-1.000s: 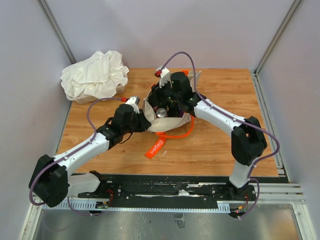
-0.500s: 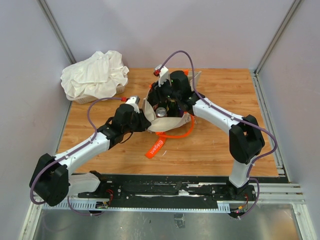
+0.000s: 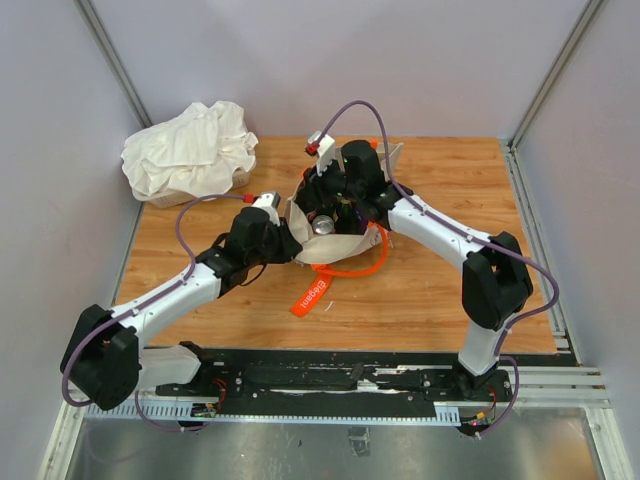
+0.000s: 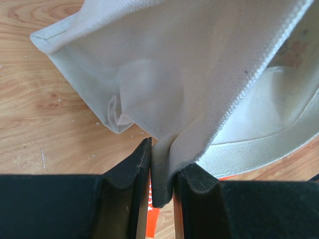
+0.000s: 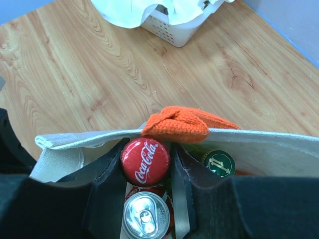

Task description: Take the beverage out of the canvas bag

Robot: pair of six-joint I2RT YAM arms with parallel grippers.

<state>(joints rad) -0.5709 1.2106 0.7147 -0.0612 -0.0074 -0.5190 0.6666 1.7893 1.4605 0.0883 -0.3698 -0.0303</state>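
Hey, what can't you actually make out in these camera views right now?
Bottle bodies below the red Coca-Cola cap and green cap: right wrist view, hidden inside the canvas bag.
Label of the silver can: same view, only its top shows.
Whether the right tool grips that red cap: contact unclear.

Matt canvas bag (image 4: 199,74), glossy metal cap (image 5: 145,161)

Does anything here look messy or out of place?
Nothing is spilled or broken. The orange strap of the canvas bag trails loose across the table, and the left gripper pinches the bag's wall out of shape while the right gripper clasps a Coca-Cola bottle cap inside. White cloth is heaped over a basket, far left.
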